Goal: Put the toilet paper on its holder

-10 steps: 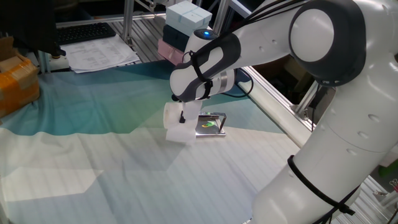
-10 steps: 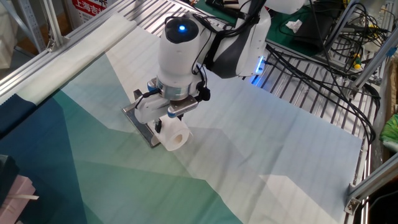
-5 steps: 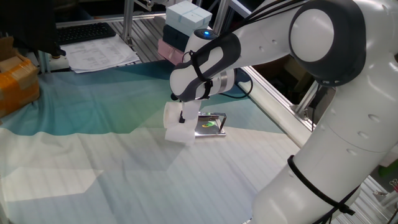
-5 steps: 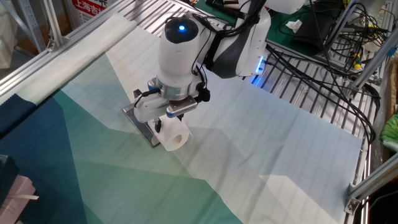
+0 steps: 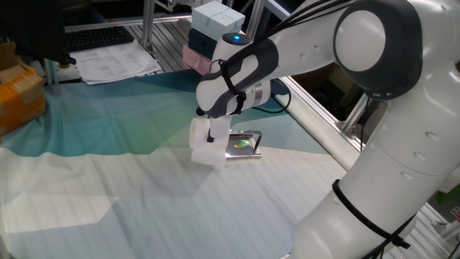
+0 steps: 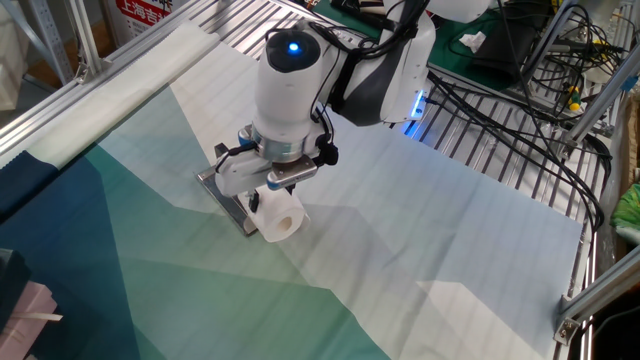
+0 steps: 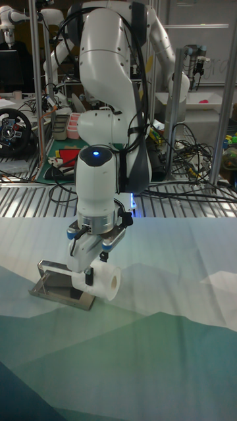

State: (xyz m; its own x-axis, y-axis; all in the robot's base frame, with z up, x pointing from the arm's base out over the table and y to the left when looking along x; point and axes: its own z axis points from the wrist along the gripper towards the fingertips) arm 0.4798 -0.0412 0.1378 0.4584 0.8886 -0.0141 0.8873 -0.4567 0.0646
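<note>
Two fixed views look down across the table (image 6: 480,230) from opposite sides — the tall one faces the arm (image 7: 115,79) front-on; all share the roll (image 5: 205,144).

Teal-white cloth (image 6: 420,240) over table; metal racking (image 6: 520,130), probably shelving.

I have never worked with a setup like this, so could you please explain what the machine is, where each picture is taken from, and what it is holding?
The big white machine is a robot arm. At its tip is a gripper with two fingers, which works like a simple hand. The three pictures show the same moment from three fixed cameras: two look down at the table from different sides, and the tall one faces the arm head-on. A striped white and teal cloth covers the table. The gripper is shut on the toilet paper, a white roll lying on its side. Right beside the roll is the holder, a shiny chrome plate with a metal bar. Whether the roll is already on the bar cannot be seen.
</note>
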